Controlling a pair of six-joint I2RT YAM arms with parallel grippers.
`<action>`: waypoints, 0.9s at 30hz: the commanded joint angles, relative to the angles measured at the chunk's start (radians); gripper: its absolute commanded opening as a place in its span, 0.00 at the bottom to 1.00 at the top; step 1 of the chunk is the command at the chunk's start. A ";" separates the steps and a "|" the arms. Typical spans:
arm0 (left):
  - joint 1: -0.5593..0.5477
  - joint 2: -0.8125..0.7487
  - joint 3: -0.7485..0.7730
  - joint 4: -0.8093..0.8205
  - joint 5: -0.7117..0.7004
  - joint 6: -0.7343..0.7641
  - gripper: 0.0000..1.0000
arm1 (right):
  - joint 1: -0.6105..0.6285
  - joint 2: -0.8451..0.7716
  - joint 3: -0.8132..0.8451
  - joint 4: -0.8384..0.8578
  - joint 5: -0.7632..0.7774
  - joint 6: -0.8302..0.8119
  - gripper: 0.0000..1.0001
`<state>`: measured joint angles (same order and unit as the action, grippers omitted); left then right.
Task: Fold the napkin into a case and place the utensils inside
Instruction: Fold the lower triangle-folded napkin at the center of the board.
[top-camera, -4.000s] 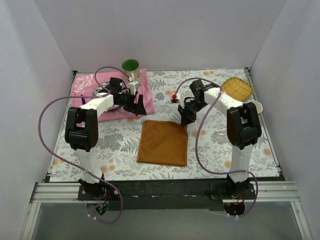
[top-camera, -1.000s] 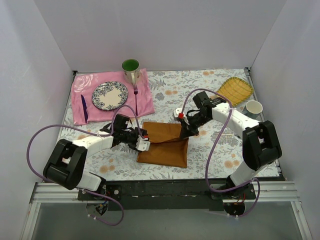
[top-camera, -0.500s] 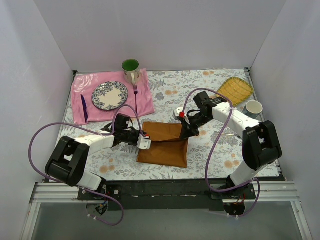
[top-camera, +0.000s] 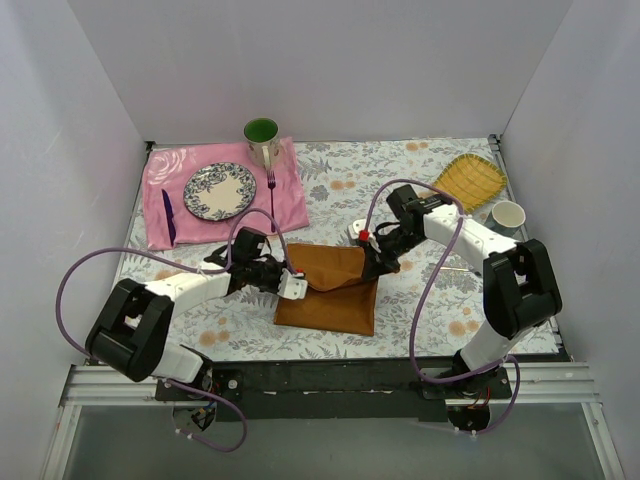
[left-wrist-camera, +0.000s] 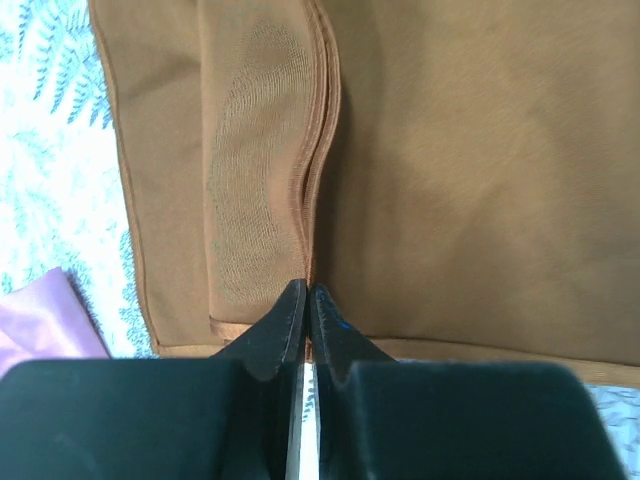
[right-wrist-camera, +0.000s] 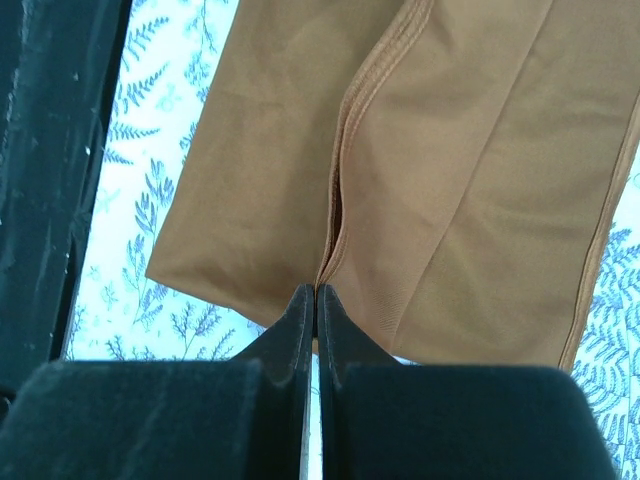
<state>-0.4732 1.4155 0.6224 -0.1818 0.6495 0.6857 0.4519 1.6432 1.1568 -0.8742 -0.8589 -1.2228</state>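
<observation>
From above, the rust-orange napkin lies just near and right of the pink cloth. Its far edge is raised and doubled toward the near side, so the fold's long axis runs left to right. The left gripper is clamped on the fold's left end and the right gripper on its right end. The left wrist view shows closed fingers pinching the layered hem, with a corner of the pink cloth beside them. The right wrist view shows an equally tight pinch on the opposite end.
</observation>
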 joint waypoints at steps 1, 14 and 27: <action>-0.050 -0.059 0.043 -0.112 -0.023 -0.032 0.00 | -0.004 0.026 -0.005 -0.039 0.027 -0.061 0.01; -0.088 -0.004 0.123 -0.291 -0.105 -0.112 0.00 | -0.002 0.037 -0.046 -0.010 0.081 -0.145 0.01; -0.090 -0.078 0.138 -0.308 -0.154 -0.182 0.00 | 0.024 0.047 0.055 -0.039 0.046 -0.129 0.01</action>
<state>-0.5606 1.4014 0.7231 -0.4789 0.5102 0.5400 0.4690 1.7046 1.1656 -0.8822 -0.7757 -1.3396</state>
